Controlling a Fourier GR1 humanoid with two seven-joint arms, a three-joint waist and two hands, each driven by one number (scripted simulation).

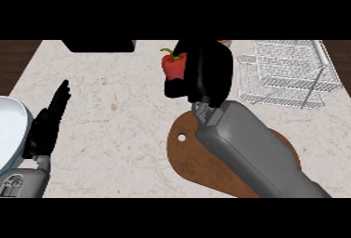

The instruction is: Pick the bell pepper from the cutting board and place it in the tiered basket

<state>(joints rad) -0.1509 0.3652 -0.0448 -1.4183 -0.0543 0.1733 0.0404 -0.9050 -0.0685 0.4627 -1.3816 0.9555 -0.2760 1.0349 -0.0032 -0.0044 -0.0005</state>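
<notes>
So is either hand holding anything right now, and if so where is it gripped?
The right hand holds the red bell pepper, its fingers curled round the pepper's right side, away from the cutting board. The left hand rests open at the left, holding nothing.

Even, bright, diffuse light; no glare; counter (123,121) nearly shadowless; black hands lose detail.

Right hand (205,69) is gripping the red bell pepper (173,66), fingers curling round it, green stem poking up at the top. It's hanging over the pale counter (116,107), between the brown cutting board (188,158) below and the white wire tiered basket (288,74) off to the right. The grey forearm is crossing over the board. Left hand (48,123) is resting open at the left edge, fingers up, beside a white plate (10,130).
</notes>
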